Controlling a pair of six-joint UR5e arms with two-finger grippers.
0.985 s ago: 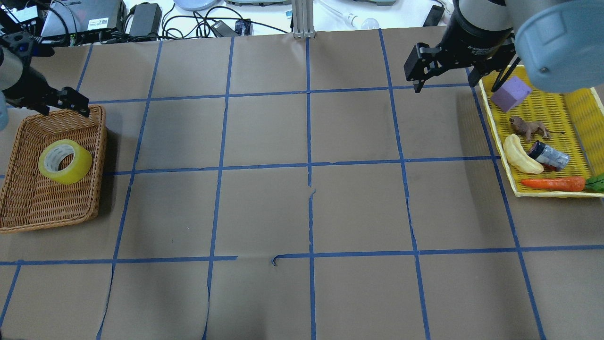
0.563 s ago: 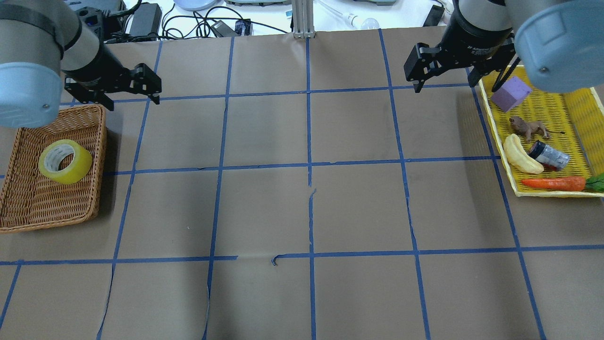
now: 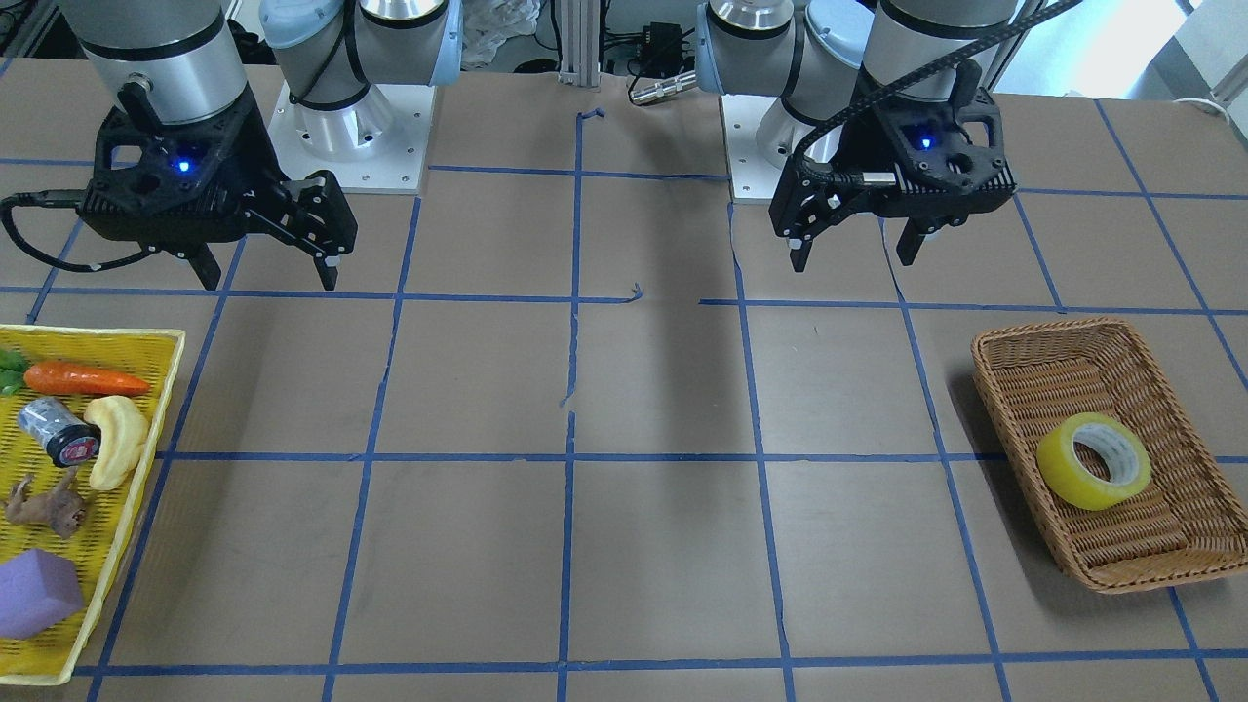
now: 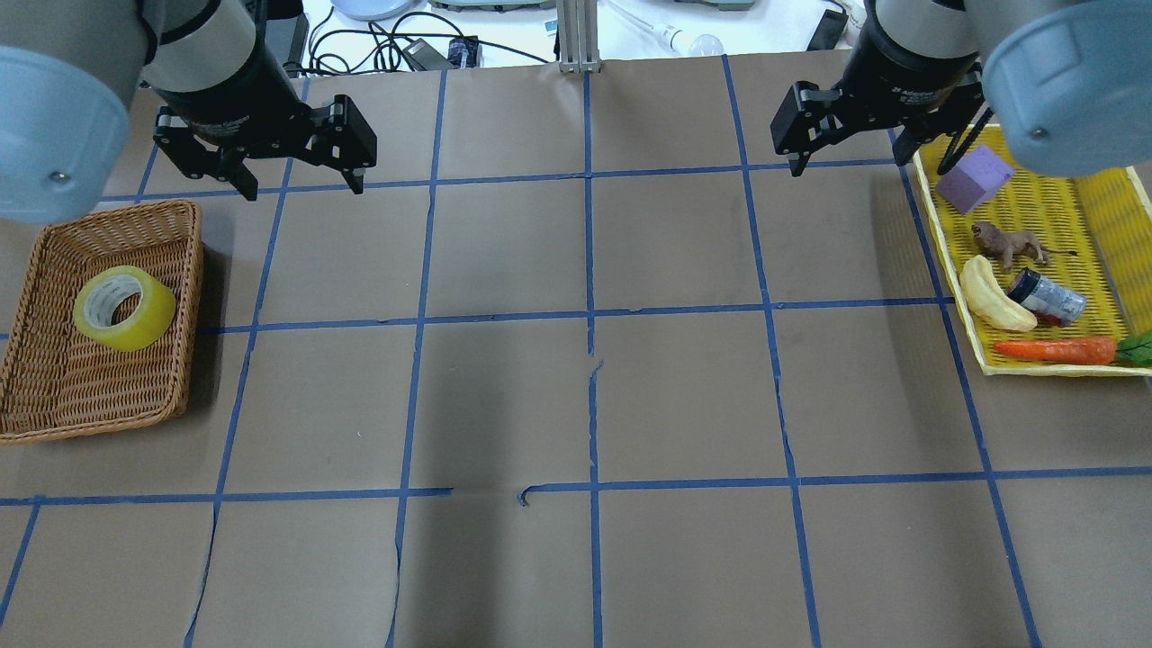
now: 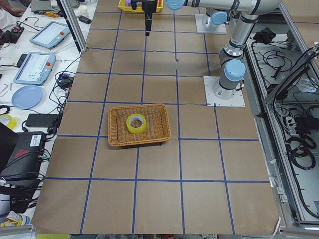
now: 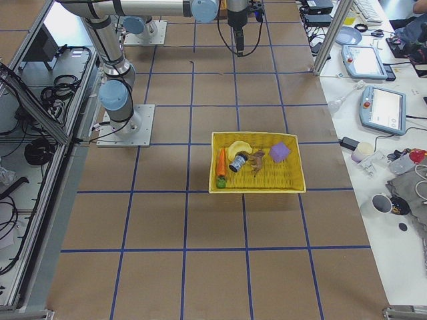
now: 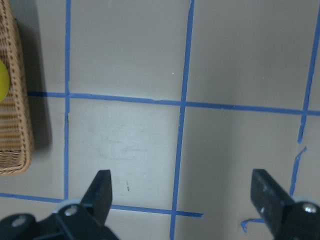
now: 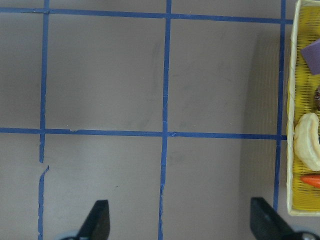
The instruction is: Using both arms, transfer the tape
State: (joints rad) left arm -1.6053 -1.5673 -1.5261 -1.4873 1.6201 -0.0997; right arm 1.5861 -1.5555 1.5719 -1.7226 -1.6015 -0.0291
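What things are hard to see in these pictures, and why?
- The tape: in the left wrist view only a yellow sliver shows, because the picture's left edge cuts it off.
- The yellow tray: the right wrist view's right edge cuts off most of it.
- The jar: its label is too small to read in the overhead view.
- The carrot's leaves: cut off by the overhead view's right edge.

I've got L gripper (image 4: 303, 187) and R gripper (image 4: 850, 164) both hanging fingers-down w/ jaws spread wide, arms reaching in from opposite sides.
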